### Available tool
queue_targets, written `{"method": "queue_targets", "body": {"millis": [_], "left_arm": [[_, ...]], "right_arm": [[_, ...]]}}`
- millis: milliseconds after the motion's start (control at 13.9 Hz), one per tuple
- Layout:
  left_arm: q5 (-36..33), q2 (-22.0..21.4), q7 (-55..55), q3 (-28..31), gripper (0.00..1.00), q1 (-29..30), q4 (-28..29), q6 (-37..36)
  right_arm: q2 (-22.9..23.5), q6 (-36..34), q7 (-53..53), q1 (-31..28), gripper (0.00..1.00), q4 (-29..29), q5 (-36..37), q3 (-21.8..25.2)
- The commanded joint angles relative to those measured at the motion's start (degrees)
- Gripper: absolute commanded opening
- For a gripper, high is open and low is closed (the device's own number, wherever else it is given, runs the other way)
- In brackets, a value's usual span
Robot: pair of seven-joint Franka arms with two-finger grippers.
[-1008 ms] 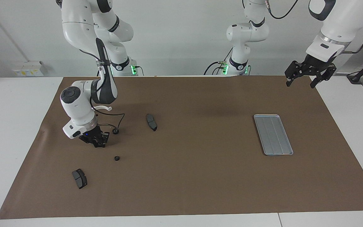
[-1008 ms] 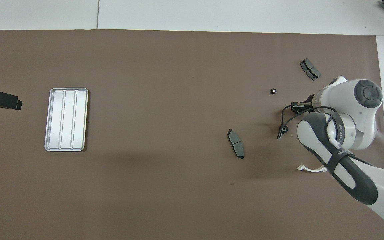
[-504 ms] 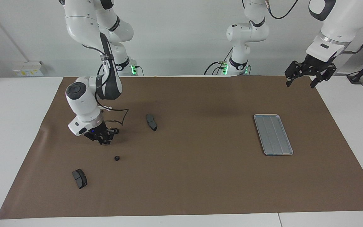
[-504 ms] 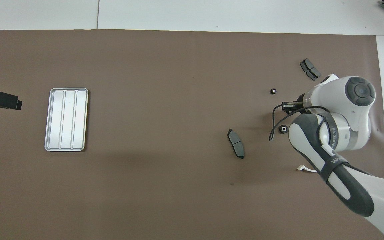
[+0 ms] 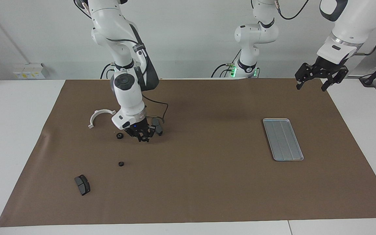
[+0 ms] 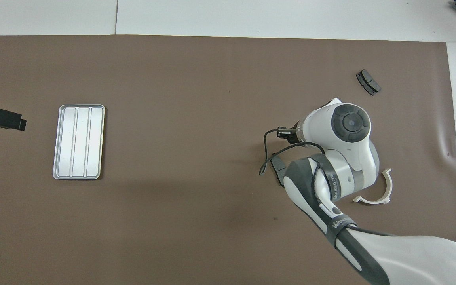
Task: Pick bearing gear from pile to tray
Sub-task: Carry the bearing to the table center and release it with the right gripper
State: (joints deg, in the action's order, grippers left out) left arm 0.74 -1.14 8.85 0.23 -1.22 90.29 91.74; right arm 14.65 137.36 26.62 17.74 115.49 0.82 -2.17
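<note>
Right gripper (image 5: pixel 141 136) is swinging off the tabletop rings (image 5: pixel 119 135) toward mid-frame, probably ferrying one to the tray (image 5: pixel 282 139) well apart, though I cannot tell its fingers' state; left gripper (image 5: pixel 317 80) is waiting at the frame's top, fingers wide.

The mat (image 5: pixel 207 182) is plain brown on a white table (image 5: pixel 11 137). The tray (image 5: pixel 283 139) is silver-grey with lengthwise grooves; the bracket (image 5: pixel 100 116) is white, the rings (image 5: pixel 121 164) black.
</note>
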Motion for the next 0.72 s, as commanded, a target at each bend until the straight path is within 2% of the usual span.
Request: {"method": "queue_targets", "body": {"millis": [0,216,504,648], "left_arm": [[0.4,-1.23,-0.5,0.21,1.0,-0.1,1.29,0.1],[0.4,-1.23,-0.5,0.21,1.0,-0.1,1.29,0.1],[0.4,-1.23,-0.5,0.21,1.0,-0.1,1.29,0.1],[0.4,-1.32,-0.5,0.21,1.0,-0.1,1.29,0.1]], "right_arm": [[0.81,0.1,5.44,3.78,0.0,-2.27,-0.73,0.15],[4.67,-0.52,12.73,9.57,0.0,-7.71,-0.29,0.24],[13.18,-0.25,20.56,15.55,0.01,-16.76,0.32,0.33],[15.05,-0.78,22.95,16.36,0.03,-19.59,0.67,0.33]]}}
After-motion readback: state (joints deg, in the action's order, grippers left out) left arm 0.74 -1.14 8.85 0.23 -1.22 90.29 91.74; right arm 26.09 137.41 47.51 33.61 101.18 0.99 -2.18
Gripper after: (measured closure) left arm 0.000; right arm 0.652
